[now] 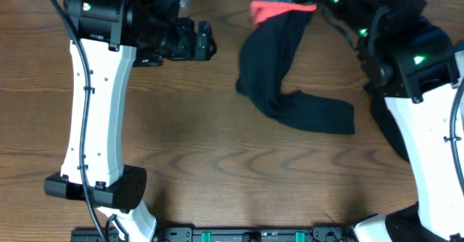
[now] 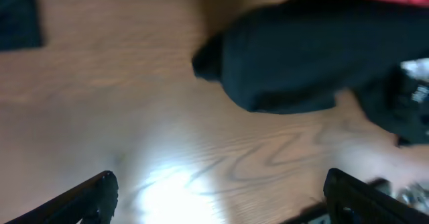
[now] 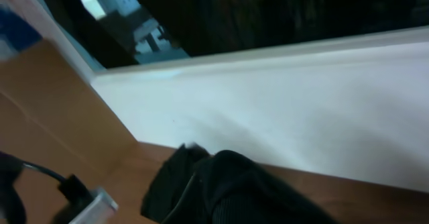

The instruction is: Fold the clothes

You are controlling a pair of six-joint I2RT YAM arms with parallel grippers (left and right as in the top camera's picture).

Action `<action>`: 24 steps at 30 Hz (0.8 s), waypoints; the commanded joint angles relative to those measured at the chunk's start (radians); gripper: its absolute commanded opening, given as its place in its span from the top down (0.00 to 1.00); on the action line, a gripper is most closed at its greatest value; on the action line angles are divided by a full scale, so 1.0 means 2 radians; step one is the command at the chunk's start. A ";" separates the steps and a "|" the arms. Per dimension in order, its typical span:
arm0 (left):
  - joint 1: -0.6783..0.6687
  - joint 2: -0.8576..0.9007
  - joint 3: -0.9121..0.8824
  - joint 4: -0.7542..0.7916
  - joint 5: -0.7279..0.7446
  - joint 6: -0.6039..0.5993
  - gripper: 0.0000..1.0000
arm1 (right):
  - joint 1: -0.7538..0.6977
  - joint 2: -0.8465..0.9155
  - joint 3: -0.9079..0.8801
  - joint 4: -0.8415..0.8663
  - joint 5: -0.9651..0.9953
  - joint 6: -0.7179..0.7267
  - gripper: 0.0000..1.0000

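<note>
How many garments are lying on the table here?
3: the black garment with a coral band, trailing from the top edge onto the table, and a dark one at each side. Others may be hidden beyond that edge.

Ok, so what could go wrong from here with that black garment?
1. The right gripper seems to pinch the black garment at one spot well beyond its coral-red band, and a one-point hold could slip.
2. The garment's lower end lies bent on the table, so folding now may trap that kink.
3. The left gripper hangs open nearby and might snag the fabric.
</note>
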 commanded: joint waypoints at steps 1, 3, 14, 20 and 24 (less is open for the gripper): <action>-0.001 0.004 -0.010 0.020 0.068 0.044 0.02 | -0.024 -0.006 0.005 0.023 -0.074 0.046 0.99; -0.001 0.004 -0.023 0.045 0.074 0.058 0.02 | -0.035 -0.006 0.005 0.037 -0.111 0.068 0.99; -0.001 0.004 -0.145 0.157 0.091 0.104 0.02 | -0.052 -0.006 0.005 0.078 -0.273 0.143 0.99; -0.001 0.004 -0.185 0.200 0.102 0.110 0.02 | -0.052 -0.006 0.005 0.084 -0.321 0.158 0.99; -0.001 0.004 -0.187 0.211 0.122 0.138 0.02 | -0.056 -0.006 0.005 0.096 -0.348 0.175 0.99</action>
